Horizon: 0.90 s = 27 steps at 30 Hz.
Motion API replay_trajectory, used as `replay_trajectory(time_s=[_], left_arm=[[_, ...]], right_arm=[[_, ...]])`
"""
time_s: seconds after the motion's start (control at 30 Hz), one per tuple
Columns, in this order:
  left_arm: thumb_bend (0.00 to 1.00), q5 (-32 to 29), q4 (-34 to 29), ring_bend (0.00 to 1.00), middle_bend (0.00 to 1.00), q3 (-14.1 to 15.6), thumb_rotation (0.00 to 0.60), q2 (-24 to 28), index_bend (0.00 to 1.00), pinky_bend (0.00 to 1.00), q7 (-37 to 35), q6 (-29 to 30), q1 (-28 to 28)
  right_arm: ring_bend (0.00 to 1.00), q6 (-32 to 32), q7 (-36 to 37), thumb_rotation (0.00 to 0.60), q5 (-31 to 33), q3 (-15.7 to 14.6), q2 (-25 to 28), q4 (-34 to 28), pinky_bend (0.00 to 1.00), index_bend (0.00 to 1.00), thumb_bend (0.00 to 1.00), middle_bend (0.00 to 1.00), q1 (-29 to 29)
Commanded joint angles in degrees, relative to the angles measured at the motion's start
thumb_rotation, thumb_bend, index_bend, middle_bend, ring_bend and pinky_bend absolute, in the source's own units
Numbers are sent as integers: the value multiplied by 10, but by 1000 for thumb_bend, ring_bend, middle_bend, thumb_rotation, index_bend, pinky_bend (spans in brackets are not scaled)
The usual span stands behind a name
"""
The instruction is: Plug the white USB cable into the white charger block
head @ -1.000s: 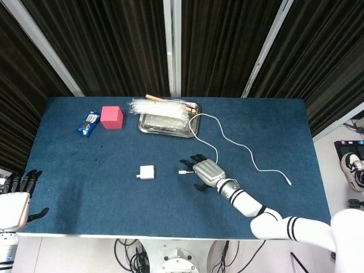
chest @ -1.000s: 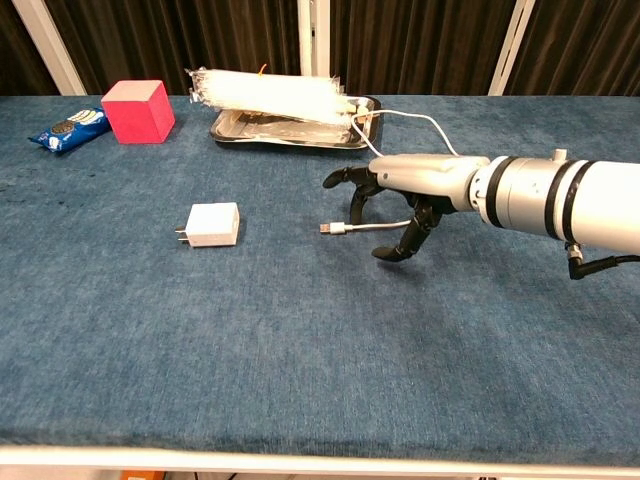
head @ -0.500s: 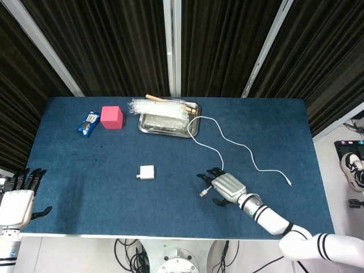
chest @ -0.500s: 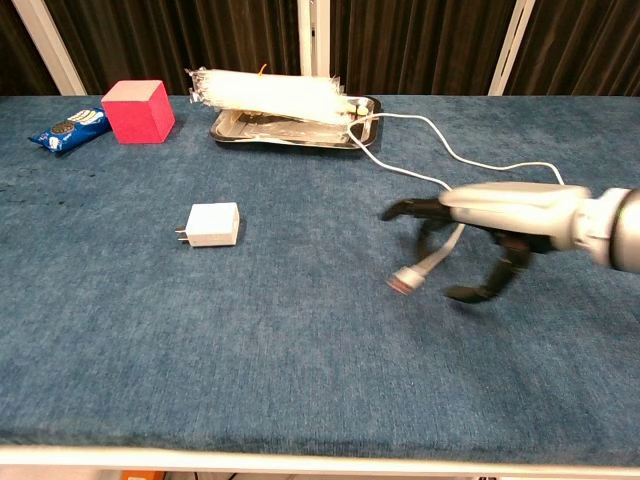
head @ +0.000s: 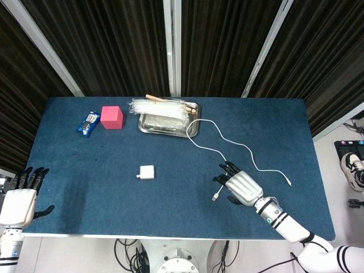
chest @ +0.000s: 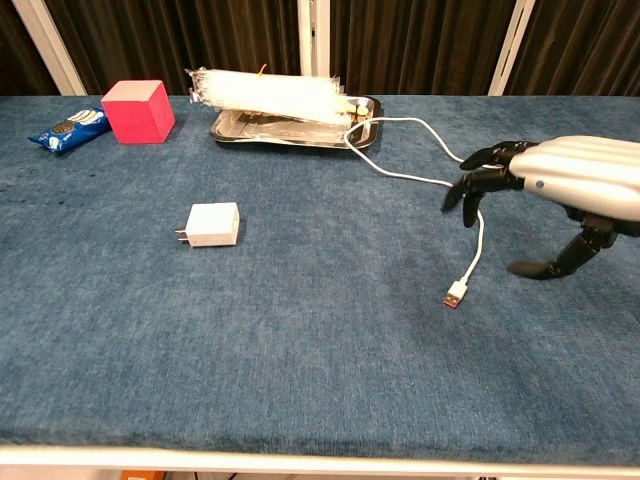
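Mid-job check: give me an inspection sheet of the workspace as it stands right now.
Surface: blue cloth table.
Job's things: white charger block lies alone, unplugged; white USB cable lies on the table by the right hand, apart from the block.
Clutter: pink cube, blue snack packet, metal tray with a clear plastic bundle across it.
Hands: right hand open and empty above the cable; left hand open at the table's edge.
Cables: runs from the tray to the right.
Surroundings: dark curtains.
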Motion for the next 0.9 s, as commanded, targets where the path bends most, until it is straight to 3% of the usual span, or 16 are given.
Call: replay_trajectory(time_s=[0.03,0.23,0.5,0.9], left_arm=[[53,-1,-4,0,84,1,600,1,101,0,3,3,3],[52,-7,-8,0,84,4,600,2,101,0,4,7,10],[52,-6,-11,0,84,4,600,2,101,0,8,5,8],[53,-8,-11,0,84,4,600,3,101,0,6,4,9]], right_arm=[[21,2,-41,600,-44,-12,-25,47,0,365,115,241,9],[19,33,-43,600,-93,-25,-55,102,0,417,116,234,9],[21,68,2,600,-114,-33,-97,164,0,441,155,240,1],[29,68,24,600,-115,-37,-118,197,0,453,275,249,2]])
